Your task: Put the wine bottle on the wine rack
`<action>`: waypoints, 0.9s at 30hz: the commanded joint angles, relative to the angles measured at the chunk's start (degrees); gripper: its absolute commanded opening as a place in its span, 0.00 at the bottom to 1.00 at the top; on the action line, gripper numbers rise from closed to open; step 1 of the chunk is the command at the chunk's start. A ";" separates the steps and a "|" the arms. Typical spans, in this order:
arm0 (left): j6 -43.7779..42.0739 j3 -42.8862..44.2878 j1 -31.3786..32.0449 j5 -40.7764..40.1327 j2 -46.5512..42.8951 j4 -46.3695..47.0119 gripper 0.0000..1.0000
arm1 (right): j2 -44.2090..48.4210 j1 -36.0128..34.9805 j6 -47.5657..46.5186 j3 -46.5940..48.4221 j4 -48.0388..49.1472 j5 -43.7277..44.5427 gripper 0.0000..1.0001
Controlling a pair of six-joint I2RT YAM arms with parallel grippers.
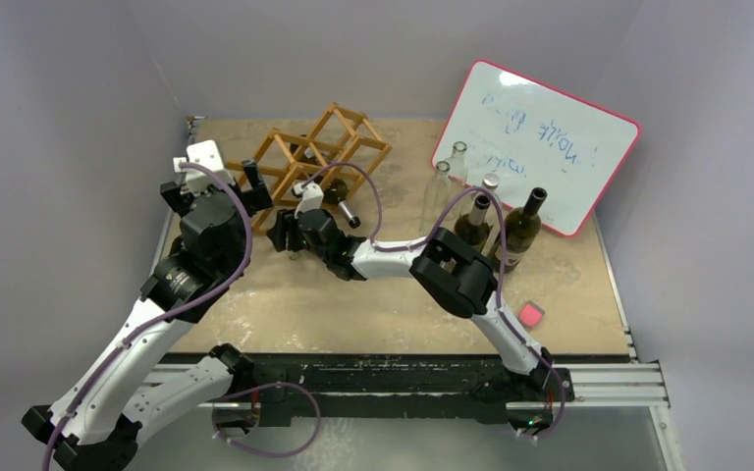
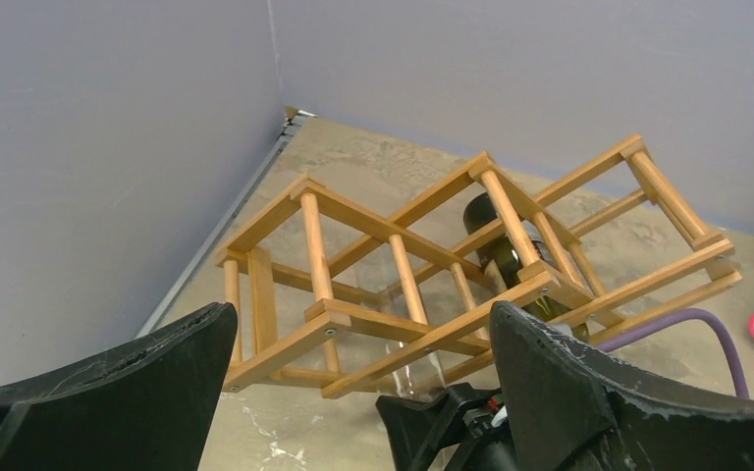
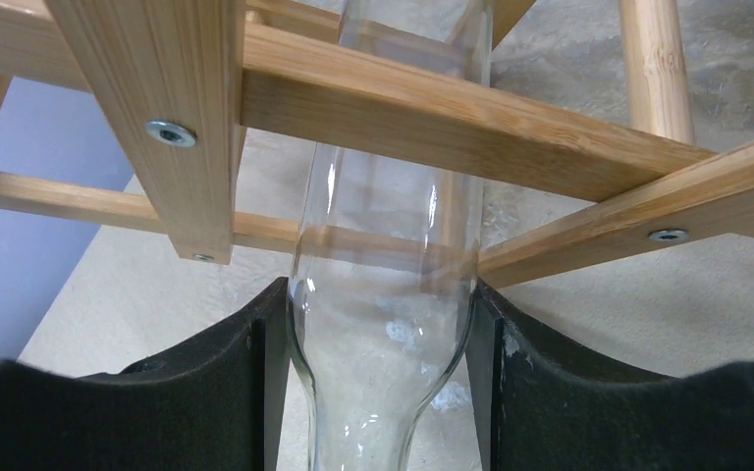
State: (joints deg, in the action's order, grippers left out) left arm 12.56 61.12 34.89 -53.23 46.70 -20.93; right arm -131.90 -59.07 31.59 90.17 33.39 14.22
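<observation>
The wine rack (image 1: 319,147) (image 2: 403,275) (image 3: 373,98), a light wooden lattice, lies tilted at the back of the table. My right gripper (image 1: 290,231) (image 3: 381,363) is shut on a clear glass wine bottle (image 3: 383,294), both pads pressed on its shoulder. The bottle's body reaches up through a rack cell between the slats. A dark bottle (image 2: 496,240) (image 1: 339,196) lies in a neighbouring cell. At the rack's left end my left gripper (image 1: 218,175) (image 2: 363,392) is open with nothing between its fingers.
Three clear bottles (image 1: 439,191) and two dark bottles (image 1: 520,231) stand at the right of the rack. A pink-framed whiteboard (image 1: 535,142) leans behind them. A small pink block (image 1: 529,314) lies near the front right. Grey walls enclose the table.
</observation>
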 commanded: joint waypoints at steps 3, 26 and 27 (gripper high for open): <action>4.51 0.62 -0.15 -3.96 -0.31 0.28 1.00 | 1.55 0.63 0.94 1.77 7.22 1.59 0.43; 11.02 1.90 -0.11 -7.83 -0.41 1.96 1.00 | 20.99 0.63 2.44 -11.78 5.78 -1.14 0.85; 12.74 1.83 -0.04 -9.80 -0.45 2.25 1.00 | 22.54 0.62 2.33 -12.26 4.97 -1.72 0.84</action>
State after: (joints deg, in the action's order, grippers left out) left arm 18.46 61.39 34.89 -54.63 47.33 -21.87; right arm -116.44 -58.70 33.65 79.26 35.90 15.31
